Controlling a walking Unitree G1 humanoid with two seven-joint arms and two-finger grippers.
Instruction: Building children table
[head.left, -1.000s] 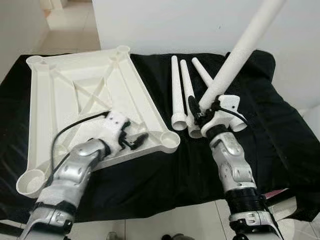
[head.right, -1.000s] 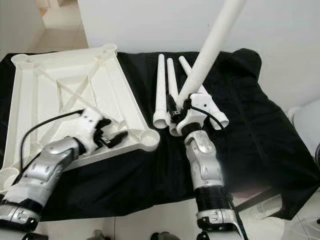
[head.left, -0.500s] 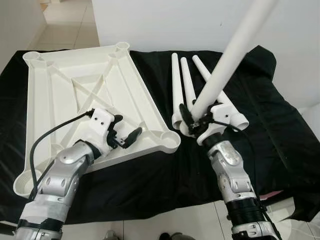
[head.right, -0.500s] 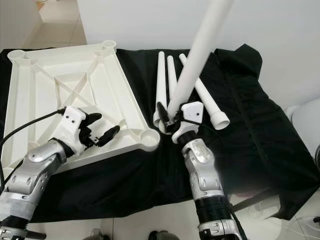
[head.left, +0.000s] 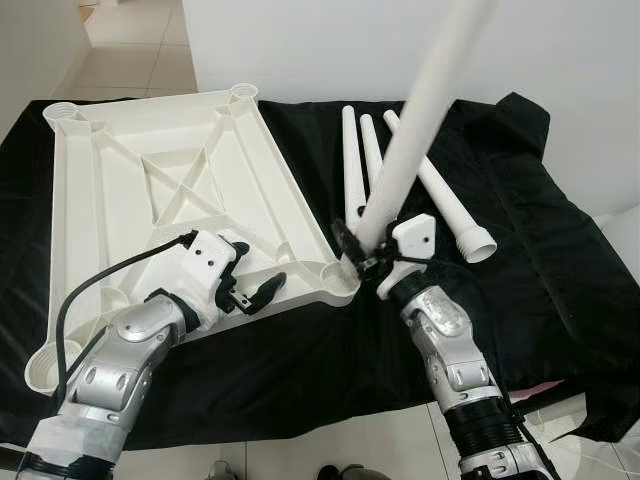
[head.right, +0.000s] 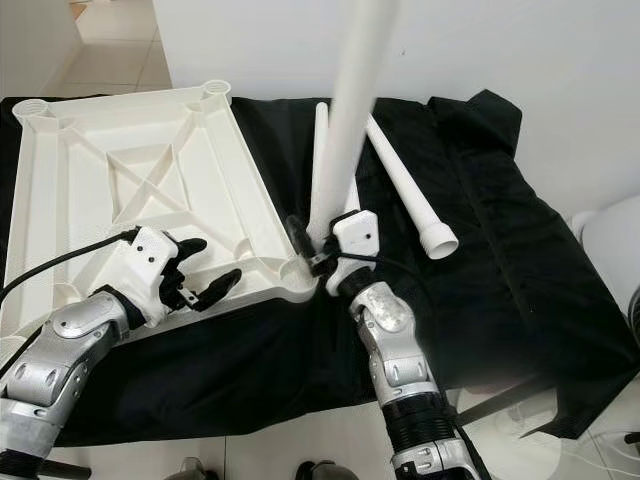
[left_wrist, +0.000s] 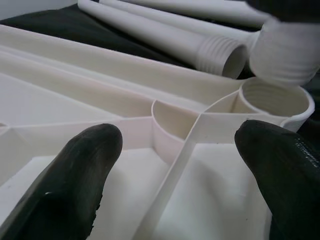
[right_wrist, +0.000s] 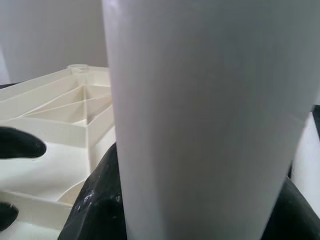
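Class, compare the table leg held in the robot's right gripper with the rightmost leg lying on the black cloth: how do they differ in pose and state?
The held leg stands nearly upright; the rightmost leg lies flat on the black cloth.
The right gripper clamps the held leg near its lower end; the lying leg is untouched.
The held leg's lower end is at the tabletop's corner socket; the lying leg rests apart from it.
Both are white tapered tubes.

One white plastic tabletop (head.left: 150, 190) lies upside down, with four round leg sockets, one at each corner. Four white table legs: three lying (head.left: 350, 170) side by side on one black cloth (head.left: 540, 250), and one raised leg (head.left: 420, 130). Two claws.
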